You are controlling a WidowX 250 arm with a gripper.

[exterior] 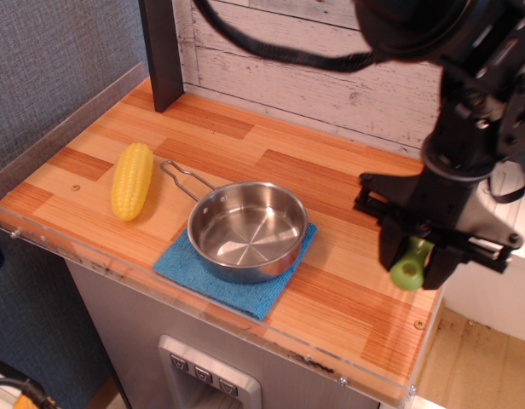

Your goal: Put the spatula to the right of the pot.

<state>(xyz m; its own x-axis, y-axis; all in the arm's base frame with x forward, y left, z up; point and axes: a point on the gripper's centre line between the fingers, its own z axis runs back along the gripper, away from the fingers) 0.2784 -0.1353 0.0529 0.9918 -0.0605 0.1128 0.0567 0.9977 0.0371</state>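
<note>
The pot point(247, 231) is a shiny shallow steel pan with a wire handle, sitting on a blue cloth point(233, 276) near the table's front. My gripper point(413, 260) is to the right of the pot, near the table's right edge, pointing down. It is shut on the spatula point(410, 266). Only the spatula's bright-green handle with its hole shows between the fingers. The grey blade is hidden inside the gripper. The handle end hangs just above the wood.
A yellow corn cob point(131, 181) lies left of the pot. A dark post point(160, 51) stands at the back left. A clear plastic rim point(203, 294) runs along the table's front and right edges. A white cabinet point(510, 256) stands beyond the right edge.
</note>
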